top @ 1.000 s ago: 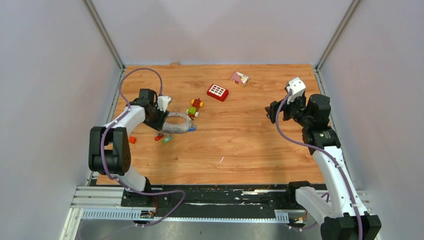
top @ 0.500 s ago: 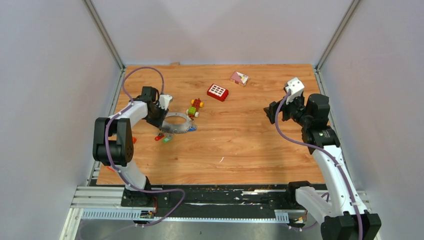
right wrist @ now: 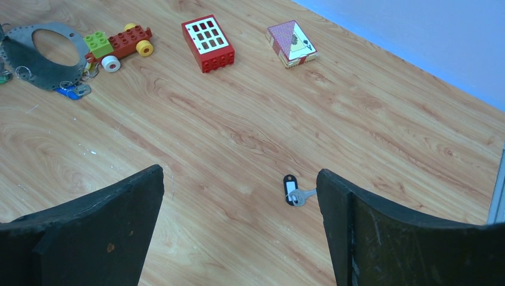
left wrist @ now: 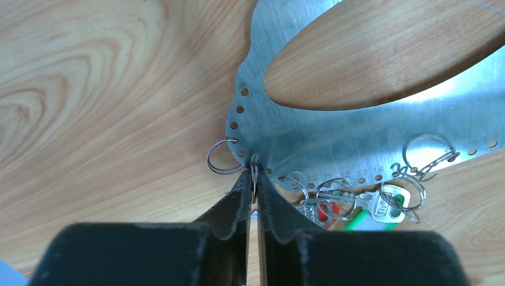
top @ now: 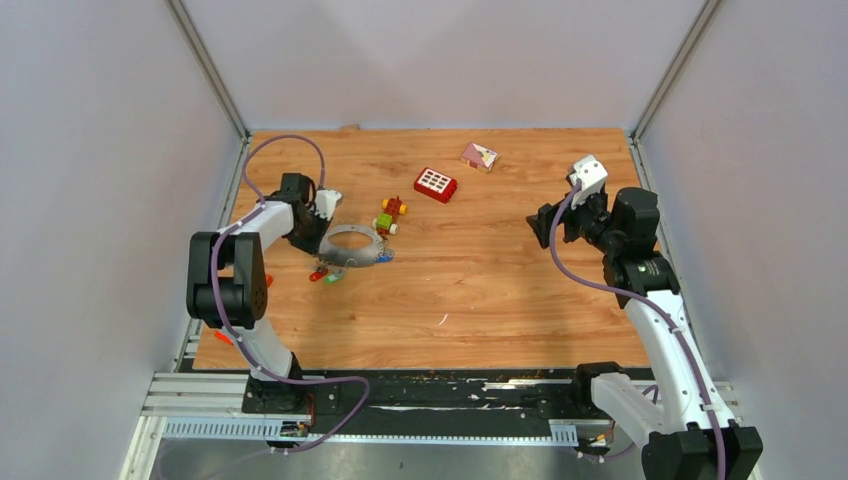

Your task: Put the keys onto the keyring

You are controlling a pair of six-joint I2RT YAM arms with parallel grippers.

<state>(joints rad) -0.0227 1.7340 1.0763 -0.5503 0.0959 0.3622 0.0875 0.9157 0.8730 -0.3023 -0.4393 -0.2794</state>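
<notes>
keys (left wrist: 333, 208) with red and green tags hang on little wire loops along the near edge of the keyring (left wrist: 357, 125). the keyring is a flat grey metal hoop with small holes round its rim. it lies flat on the wooden table (top: 480, 300), on the left side, about half way back. a key with a blue tag (right wrist: 70, 91) lies just beside its right edge.

the left arm is folded up by the left edge of the table with its elbow high. its forearm reaches down to the left rim of the keyring. the left gripper (left wrist: 252, 179) is low over the table. its two fingers are pressed almost together and pinch a small wire ring (left wrist: 254, 192) right at the rim of the hoop.

the right arm stands along the right edge and bends up, with its wrist turned to the left. the right gripper (right wrist: 239, 173) hangs above the table, well apart from the keyring. its fingers are spread wide and hold nothing. a black-tag key (right wrist: 295, 193) lies on the table between them in the wrist view.

behind the keyring, towards the right, sit a block toy (right wrist: 116, 44), a red brick (right wrist: 207, 43) and a card box (right wrist: 292, 43).
</notes>
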